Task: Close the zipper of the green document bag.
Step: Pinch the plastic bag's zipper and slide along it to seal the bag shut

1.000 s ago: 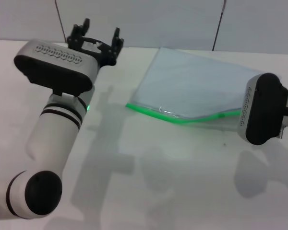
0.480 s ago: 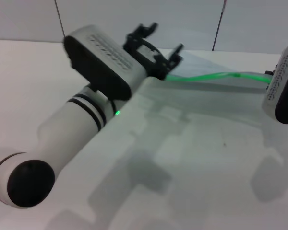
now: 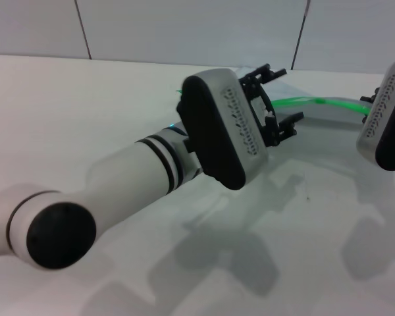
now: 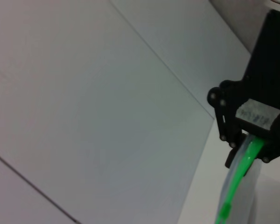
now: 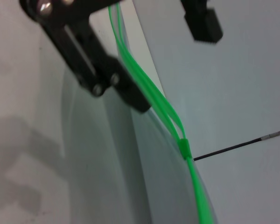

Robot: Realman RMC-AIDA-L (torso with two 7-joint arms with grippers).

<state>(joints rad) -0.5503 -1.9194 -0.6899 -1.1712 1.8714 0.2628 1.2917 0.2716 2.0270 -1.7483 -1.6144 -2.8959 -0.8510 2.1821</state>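
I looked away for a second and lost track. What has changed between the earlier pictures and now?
The green document bag no longer lies flat: the right gripper has lifted it by one end, so the zipper runs raised above the table. The left gripper swung from the table's far left across to the zipper's middle, jaws open around it. The zipper is still unclosed.

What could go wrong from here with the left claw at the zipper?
The open left claw straddles the parted zipper well short of the slider; shutting here would likely pinch strip, not slider. The right claw holds the bag by its green edge only, so a hard pull might slip it free.
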